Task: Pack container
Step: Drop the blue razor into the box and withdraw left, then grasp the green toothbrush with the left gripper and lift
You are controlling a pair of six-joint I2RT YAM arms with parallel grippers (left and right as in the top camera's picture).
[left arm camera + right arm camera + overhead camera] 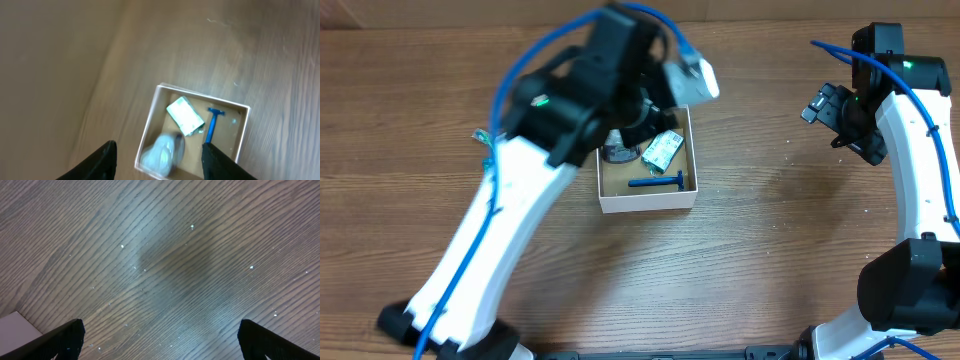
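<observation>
Container noted mid-table, razor and packet inside; judged light, thin walls easily crushed, best taken at a corner rim. Left gripper seen apart above it, empty; right gripper apart, well right

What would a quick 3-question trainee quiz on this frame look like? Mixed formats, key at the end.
1. True or false: the blue razor lies inside the container.
2. The right gripper is: A) shut on the razor; B) open over bare table; C) inside the container.
3. Fill in: the left gripper, fingers apart, hangs above the ____.
Key: 1 true; 2 B; 3 container.
</observation>
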